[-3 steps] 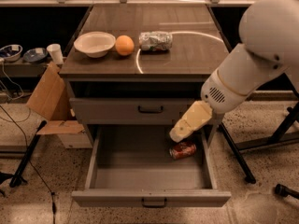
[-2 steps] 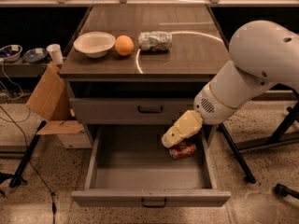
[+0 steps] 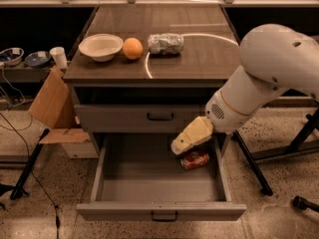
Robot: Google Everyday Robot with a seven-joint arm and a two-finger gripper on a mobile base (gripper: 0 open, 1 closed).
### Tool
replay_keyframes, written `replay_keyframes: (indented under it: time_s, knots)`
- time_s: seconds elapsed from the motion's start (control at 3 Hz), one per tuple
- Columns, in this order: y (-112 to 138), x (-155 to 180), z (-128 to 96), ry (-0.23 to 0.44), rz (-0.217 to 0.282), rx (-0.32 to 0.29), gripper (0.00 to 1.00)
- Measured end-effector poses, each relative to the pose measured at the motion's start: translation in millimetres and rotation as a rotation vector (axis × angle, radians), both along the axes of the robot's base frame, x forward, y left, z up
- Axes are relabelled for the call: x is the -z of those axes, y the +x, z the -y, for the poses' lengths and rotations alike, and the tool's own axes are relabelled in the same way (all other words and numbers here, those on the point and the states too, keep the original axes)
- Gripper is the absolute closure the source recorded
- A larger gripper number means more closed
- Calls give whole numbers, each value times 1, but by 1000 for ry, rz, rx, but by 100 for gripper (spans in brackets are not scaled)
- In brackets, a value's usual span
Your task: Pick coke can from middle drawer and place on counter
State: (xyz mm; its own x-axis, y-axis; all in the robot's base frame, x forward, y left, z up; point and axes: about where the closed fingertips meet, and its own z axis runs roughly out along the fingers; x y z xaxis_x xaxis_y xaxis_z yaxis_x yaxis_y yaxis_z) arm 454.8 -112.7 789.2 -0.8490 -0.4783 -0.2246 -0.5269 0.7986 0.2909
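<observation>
The coke can, red with white lettering, lies on its side on the grey floor of the open middle drawer, near its right wall. My gripper hangs from the white arm inside the drawer opening, its cream-coloured end just above and left of the can. The counter is the dark wood-grain cabinet top above, with a pale curved streak.
On the counter stand a white bowl, an orange and a pale silver can lying on its side. A shut drawer front sits above the open one. A cardboard box leans at the left. Black stand legs are at the right.
The arm has swung left and down, bringing the gripper lower into the drawer and closer over the coke can. The can has not moved.
</observation>
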Motion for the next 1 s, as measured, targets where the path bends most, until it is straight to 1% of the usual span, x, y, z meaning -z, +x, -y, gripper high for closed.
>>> replay_keyframes:
  time_s: [0.33, 0.67, 1.0]
  knots:
    - [14, 25, 15, -89, -68, 147, 0]
    - [21, 44, 28, -158, -109, 301, 0]
    - [24, 58, 36, -186, -126, 470, 0]
